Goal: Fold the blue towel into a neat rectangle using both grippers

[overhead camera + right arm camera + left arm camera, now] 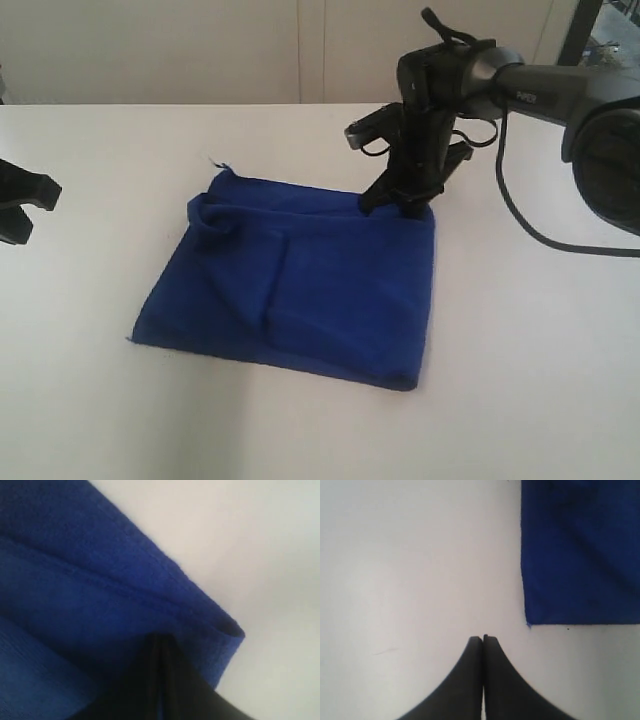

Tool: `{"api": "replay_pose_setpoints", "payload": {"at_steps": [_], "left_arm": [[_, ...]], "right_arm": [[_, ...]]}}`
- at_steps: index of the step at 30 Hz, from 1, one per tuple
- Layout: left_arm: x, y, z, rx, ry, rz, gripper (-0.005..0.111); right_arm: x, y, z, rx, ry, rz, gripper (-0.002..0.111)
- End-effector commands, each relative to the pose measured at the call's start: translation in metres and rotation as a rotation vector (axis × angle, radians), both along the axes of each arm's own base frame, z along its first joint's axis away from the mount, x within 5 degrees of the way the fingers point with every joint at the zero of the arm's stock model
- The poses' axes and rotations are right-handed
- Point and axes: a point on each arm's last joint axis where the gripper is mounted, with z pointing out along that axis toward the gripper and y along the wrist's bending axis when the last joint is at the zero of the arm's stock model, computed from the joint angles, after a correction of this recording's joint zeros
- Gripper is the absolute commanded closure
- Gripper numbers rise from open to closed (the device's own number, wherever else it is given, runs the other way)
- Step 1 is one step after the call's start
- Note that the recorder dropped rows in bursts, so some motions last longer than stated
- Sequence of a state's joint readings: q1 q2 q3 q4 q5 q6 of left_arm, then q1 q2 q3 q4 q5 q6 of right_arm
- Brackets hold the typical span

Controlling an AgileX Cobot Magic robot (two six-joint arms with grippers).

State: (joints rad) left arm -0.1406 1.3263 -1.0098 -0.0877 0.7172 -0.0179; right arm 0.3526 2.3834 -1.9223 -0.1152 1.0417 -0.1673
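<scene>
Blue towel (300,290) lies folded on the white table (520,400), in the middle of the exterior view. It forms a rough rectangle, wider toward the lower edge of the frame. A thick rumpled fold (215,222) bunches up near its upper left corner, and a long crease runs down its middle. Its lower left corner lies flat with a straight hem.

The right gripper (400,205) reaches down from the upper right of the frame onto the towel's upper right corner. Its jaws are pressed together and the tips touch the cloth. The right wrist view shows the clenched fingers (150,655) against the doubled edge of the towel, but not whether any cloth is pinched between them. A black cable (520,222) loops behind this arm onto the table.

The left gripper (483,639) sits at the left edge of the frame, well apart from the towel. It is clenched on nothing, over bare table.
</scene>
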Motion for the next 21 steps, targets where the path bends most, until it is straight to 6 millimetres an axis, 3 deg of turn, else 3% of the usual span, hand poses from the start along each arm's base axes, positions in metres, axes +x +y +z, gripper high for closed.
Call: {"api": "replay_pose_setpoints", "payload": {"at_steps": [1,9,21], "left_arm": [[-0.003,-0.001,0.002,-0.012,0.003,0.0,0.107],[-0.003,-0.001,0.002,-0.012,0.003,0.0,0.107],[-0.003,-0.001,0.002,-0.012,0.003,0.0,0.107]], "right_arm": [[-0.009,-0.031,-0.021,-0.141,0.162,-0.137,0.108],[-0.03,-0.055,-0.032,-0.176,0.269,-0.198,0.108],[-0.106,-0.074,0.003,-0.155,0.256,-0.288,0.108]]}}
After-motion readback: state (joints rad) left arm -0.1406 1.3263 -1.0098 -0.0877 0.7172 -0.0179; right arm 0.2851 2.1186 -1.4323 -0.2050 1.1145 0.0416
